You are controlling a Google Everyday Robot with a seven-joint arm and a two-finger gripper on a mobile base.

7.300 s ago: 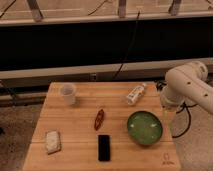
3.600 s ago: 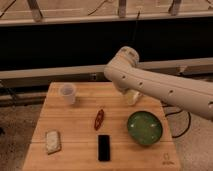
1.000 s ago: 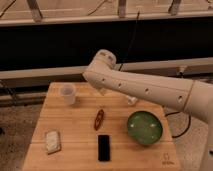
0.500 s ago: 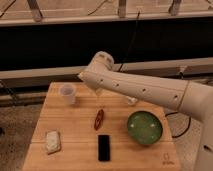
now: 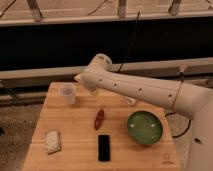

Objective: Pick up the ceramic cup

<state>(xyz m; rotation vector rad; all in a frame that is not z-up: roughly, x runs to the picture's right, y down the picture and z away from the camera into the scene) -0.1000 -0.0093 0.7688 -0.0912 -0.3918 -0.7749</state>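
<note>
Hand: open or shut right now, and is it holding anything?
Hand: open, holding nothing, hovering just up and right of the ceramic cup, not touching it.

Pale whitish-grey on the ceramic cup (image 5: 67, 93); cream-white on the gripper (image 5: 78, 78) just beside it and along the arm (image 5: 135, 90) (dotted with small dark spots); honey wood with plank lines for the table (image 5: 75, 125); green bowl (image 5: 144, 127), black slab (image 5: 104, 147), reddish-brown strip (image 5: 99, 119), off-white pad (image 5: 52, 141).

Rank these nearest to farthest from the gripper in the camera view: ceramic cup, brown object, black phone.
The gripper hovers over the back left of the table.
1. ceramic cup, back left, just beside the gripper.
2. brown object, table centre.
3. black phone, front centre.
</note>
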